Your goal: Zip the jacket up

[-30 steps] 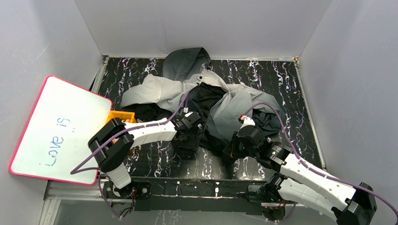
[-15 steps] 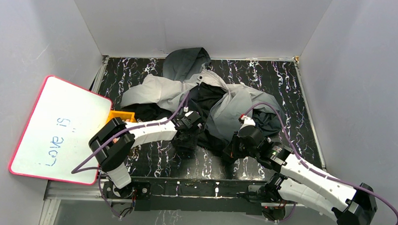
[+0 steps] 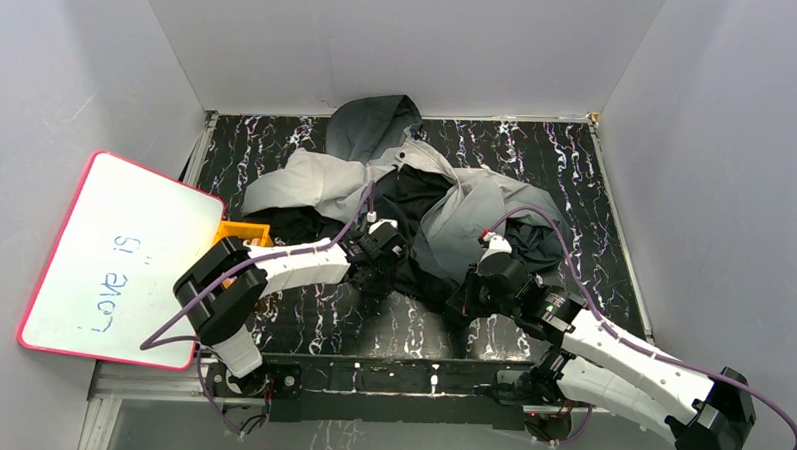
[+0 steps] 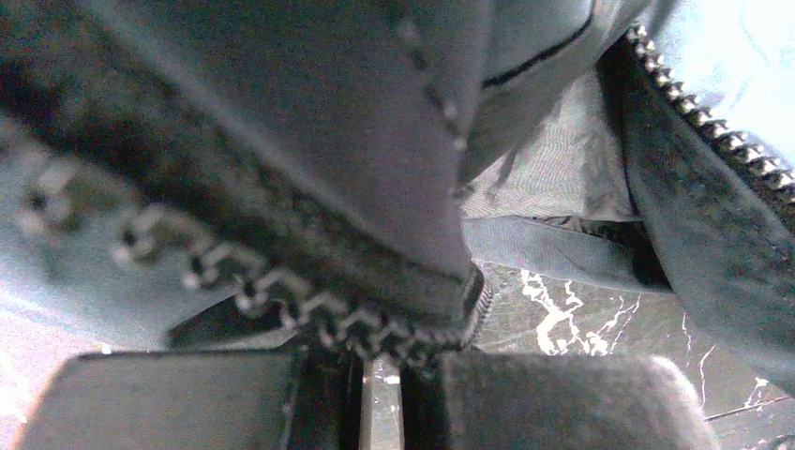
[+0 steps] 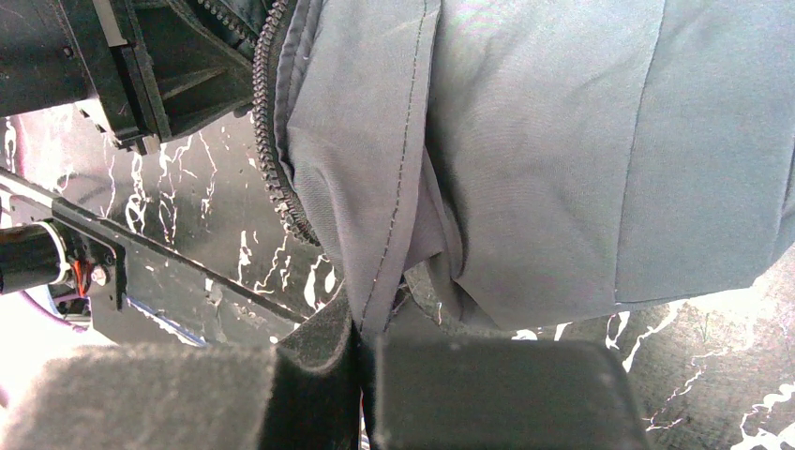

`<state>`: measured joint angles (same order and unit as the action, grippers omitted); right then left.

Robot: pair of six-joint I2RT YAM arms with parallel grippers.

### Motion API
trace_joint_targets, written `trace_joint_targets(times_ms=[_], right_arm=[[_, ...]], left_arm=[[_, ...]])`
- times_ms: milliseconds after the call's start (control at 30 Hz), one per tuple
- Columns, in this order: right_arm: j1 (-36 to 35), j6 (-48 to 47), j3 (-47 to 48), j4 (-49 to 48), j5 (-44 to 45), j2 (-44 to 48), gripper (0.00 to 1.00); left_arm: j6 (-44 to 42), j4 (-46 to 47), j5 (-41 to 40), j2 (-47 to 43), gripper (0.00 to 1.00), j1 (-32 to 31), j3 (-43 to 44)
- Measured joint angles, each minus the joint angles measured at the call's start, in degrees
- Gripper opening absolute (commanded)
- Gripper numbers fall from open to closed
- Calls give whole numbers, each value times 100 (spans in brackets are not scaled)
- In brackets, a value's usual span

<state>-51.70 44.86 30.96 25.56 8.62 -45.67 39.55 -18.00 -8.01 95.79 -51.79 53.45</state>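
Note:
The jacket [image 3: 426, 196] lies crumpled at the middle of the table, light grey with dark lining showing. My left gripper [image 3: 378, 272] sits at its near edge. In the left wrist view this gripper [image 4: 380, 380] is shut on the hem, where a row of zipper teeth [image 4: 309, 314] runs down into the pads. A second zipper row [image 4: 722, 131] hangs apart at the upper right. My right gripper [image 3: 468, 295] is at the jacket's near right edge. In the right wrist view it [image 5: 361, 366] is shut on a stitched grey fold [image 5: 394, 187], with zipper teeth [image 5: 272, 141] to the left.
A pink-rimmed whiteboard [image 3: 123, 260] leans at the left wall, with an orange object [image 3: 242, 232] next to it. White walls close in the black marbled table [image 3: 537, 160] on three sides. The frame rail [image 3: 389, 375] runs along the near edge.
My left gripper has shut on the jacket's zipper edge and barely moved. The right gripper has kept its hold and barely moved.

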Motion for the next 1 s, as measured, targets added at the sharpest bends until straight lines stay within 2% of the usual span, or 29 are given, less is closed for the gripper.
trace_joint_targets(times_ms=[367, 633, 1000], right_arm=[[0, 0, -2, 2, 0, 85, 0], [0, 20, -2, -70, -173, 96, 0], [0, 22, -415, -1386, -1104, 210, 0]], left_arm=[[59, 393, 184, -398, 0, 111, -378], [85, 227, 297, -1272, 0, 151, -1064], [367, 326, 352, -2852, 0, 254, -1364]])
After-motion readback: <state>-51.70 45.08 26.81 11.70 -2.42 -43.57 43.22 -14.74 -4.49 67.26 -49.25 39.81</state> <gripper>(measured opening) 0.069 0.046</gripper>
